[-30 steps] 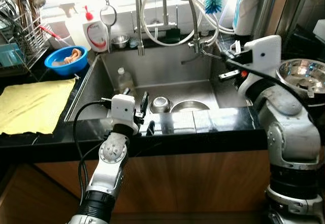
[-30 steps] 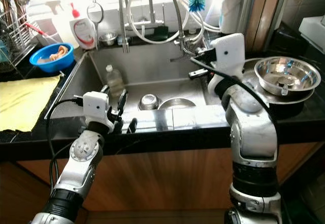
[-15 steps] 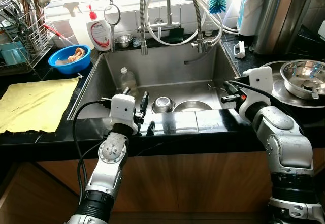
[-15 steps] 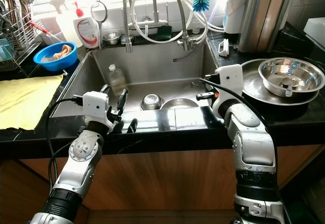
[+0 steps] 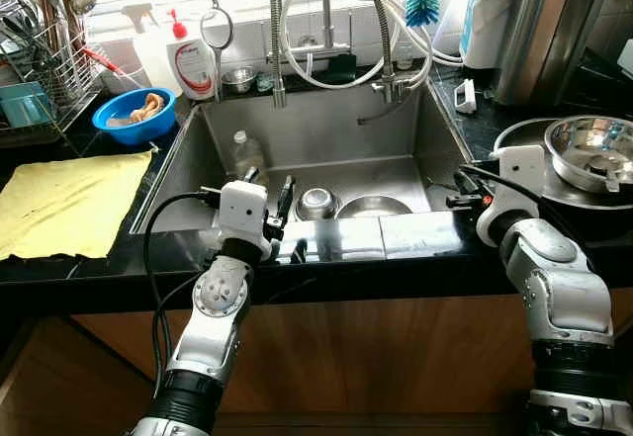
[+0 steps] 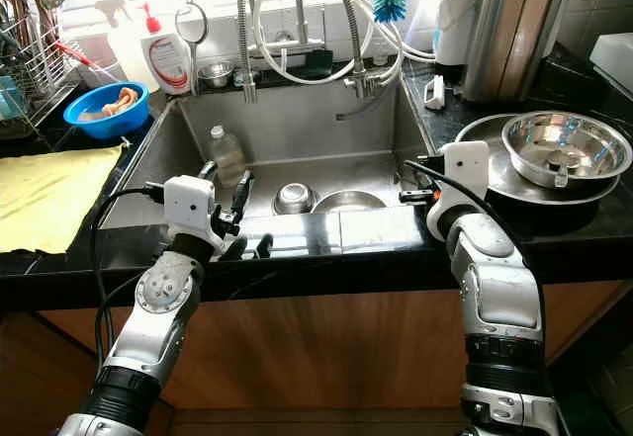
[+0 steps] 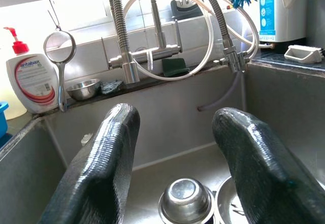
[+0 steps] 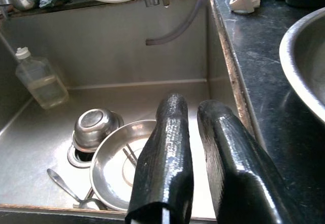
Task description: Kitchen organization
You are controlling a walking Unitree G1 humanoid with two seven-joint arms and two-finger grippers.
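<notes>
At the kitchen sink (image 5: 326,130), I stand with both arms raised over the front edge of the black bench (image 5: 89,268), and by my reading the clearing of the basin has not yet begun: nothing is in either grip. My left hand (image 7: 175,168) hovers at the near rim with its fingers (image 7: 101,173) spread wide, looking straight down the basin at the small steel cup (image 7: 185,199) lying upturned over the drain. My right hand (image 8: 195,158) sits at the basin's right corner, its two fingers drawn narrow with only a slim gap between them, above the steel plate (image 8: 122,165).

The dishes wait on the sink floor. The small cup rests just beside the plate, touching or nearly so; a spoon (image 8: 63,183) lies near the front wall, and what looks like more cutlery lies across the plate, though too dim to name. A clear bottle (image 5: 244,152) with pale liquid stands upright against the left wall. All the steel is glossy and looks wet, so I judge it slippery.

The next move, as I see it, calls for one hand to dip into the basin, likely the left onto the cup, closing across its rounded wall rather than its slick top. A steel bowl (image 6: 564,147) on a wide pan already stands on the bench to my right, a likely spot for the rest.
</notes>
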